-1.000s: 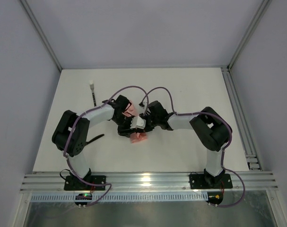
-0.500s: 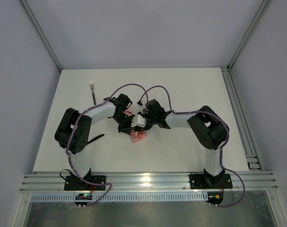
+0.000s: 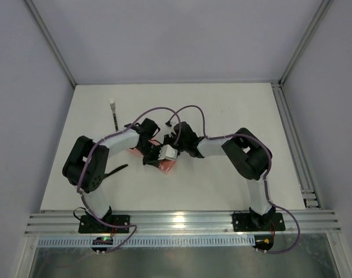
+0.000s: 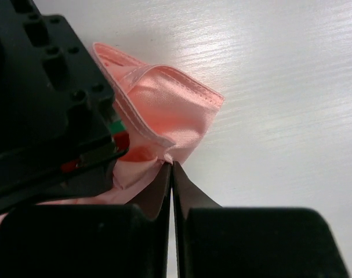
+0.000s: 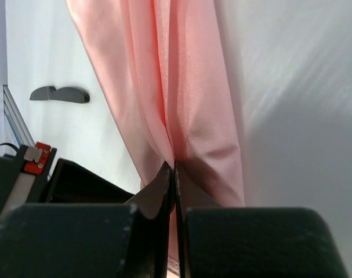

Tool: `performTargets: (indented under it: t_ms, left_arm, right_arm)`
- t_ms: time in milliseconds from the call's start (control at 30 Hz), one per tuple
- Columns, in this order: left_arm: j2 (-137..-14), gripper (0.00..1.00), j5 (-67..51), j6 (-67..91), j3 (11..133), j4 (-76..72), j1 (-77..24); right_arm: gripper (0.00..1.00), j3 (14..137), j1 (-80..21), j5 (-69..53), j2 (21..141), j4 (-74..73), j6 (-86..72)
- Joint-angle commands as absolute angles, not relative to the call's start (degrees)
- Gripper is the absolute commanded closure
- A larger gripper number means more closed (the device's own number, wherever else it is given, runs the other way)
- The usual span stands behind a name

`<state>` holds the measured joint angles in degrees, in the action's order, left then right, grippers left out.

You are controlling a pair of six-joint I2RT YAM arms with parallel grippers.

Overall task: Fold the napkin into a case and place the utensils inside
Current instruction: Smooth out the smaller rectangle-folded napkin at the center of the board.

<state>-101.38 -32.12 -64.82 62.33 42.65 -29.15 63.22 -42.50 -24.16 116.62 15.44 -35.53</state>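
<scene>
1. From the left wrist: the left gripper (image 4: pixel 171 168) is clenched, its two fingers pressed tip to tip on a pinch of the one salmon-pink napkin (image 4: pixel 176 110).
2. The cloth is bunched, with hemmed edges folded over one another. It rests on the white table (image 4: pixel 280 87), and a corner juts out to the right.
3. One black housing (image 4: pixel 48 116) with a red mark and a green mark crowds the left of that view, right against the napkin.
4. From the right wrist: the right gripper (image 5: pixel 174 168) is also clamped tight, its two fingers nipping a fold of the same napkin.
5. From that nip the cloth runs away in long smooth pleats towards the top of the view.
6. One black utensil (image 5: pixel 60 94) lies flat on the table to the left of the cloth, well apart from it.
7. From above: two arms, the left arm (image 3: pixel 86 165) and the right arm (image 3: pixel 248 156), bend inward, and their grippers meet near the middle of the table.
8. The napkin shows there as a small pink bundle between and just below the two grippers, with a little more pink peeking out by the left wrist.
9. I count two utensils. The far utensil (image 3: pixel 115 117) is a dark stick with a white tip, lying towards the back left.
10. The near utensil (image 3: pixel 116 169) lies beside the left arm's elbow.
11. Both utensils lie outside the napkin and apart from each other.
</scene>
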Motion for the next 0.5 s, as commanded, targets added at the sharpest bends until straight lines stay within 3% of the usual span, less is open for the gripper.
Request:
performTargets:
  t_ms: [0, 467]
  left_arm:
    - [-99.1, 1.0, -33.1, -65.9, 61.1, 39.5, -29.4]
    - [-96.8, 1.0, -33.0, -64.1, 60.2, 36.4, -27.6]
  right_arm:
    - [0.96, 65.5, -43.6, -22.3, 119.5, 20.2, -38.8]
    - [0.96, 59.9, -45.9, -21.4, 119.3, 20.9, -35.9]
